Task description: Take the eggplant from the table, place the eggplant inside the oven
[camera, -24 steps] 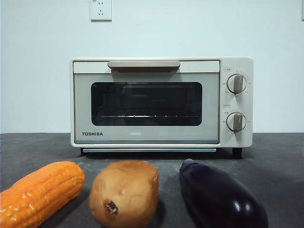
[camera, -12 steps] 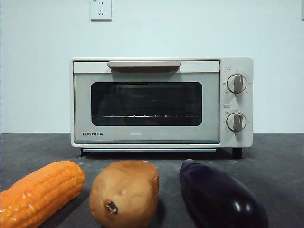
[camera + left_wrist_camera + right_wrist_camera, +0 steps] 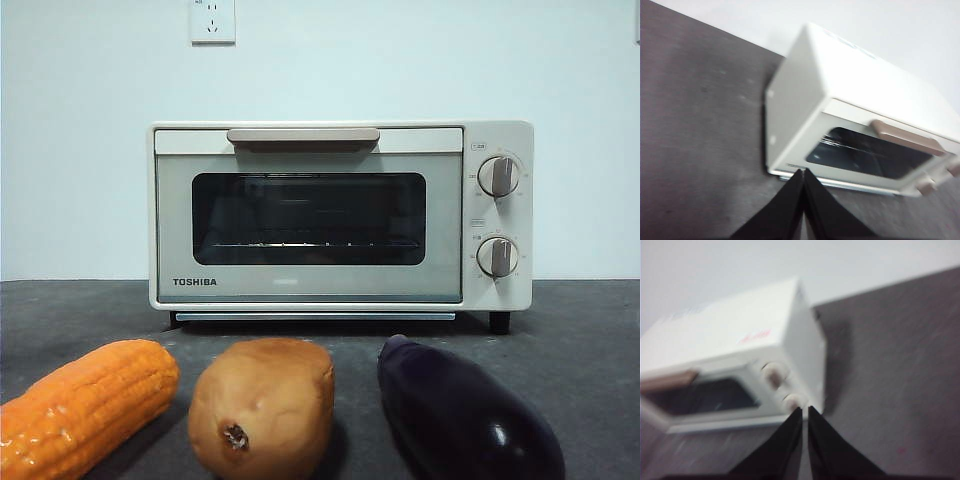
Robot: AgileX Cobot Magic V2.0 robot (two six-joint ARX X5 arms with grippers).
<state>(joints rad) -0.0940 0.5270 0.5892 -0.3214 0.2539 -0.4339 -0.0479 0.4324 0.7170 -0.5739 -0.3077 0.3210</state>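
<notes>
Toshiba toaster oven (image 3: 340, 215) sits at the back of the dark grey bench (image 3: 580, 330), door shut, two knobs on its right side. Up front there's a row: corn cob (image 3: 85, 405) left, potato (image 3: 262, 405) middle, eggplant (image 3: 465, 415) right. Wall outlet (image 3: 212, 20) above.

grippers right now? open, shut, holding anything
left gripper: shut, holding nothing.
right gripper: shut, holding nothing.

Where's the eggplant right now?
In the front view the eggplant lies on the table at lower right, beside the potato, before the closed oven.
</notes>
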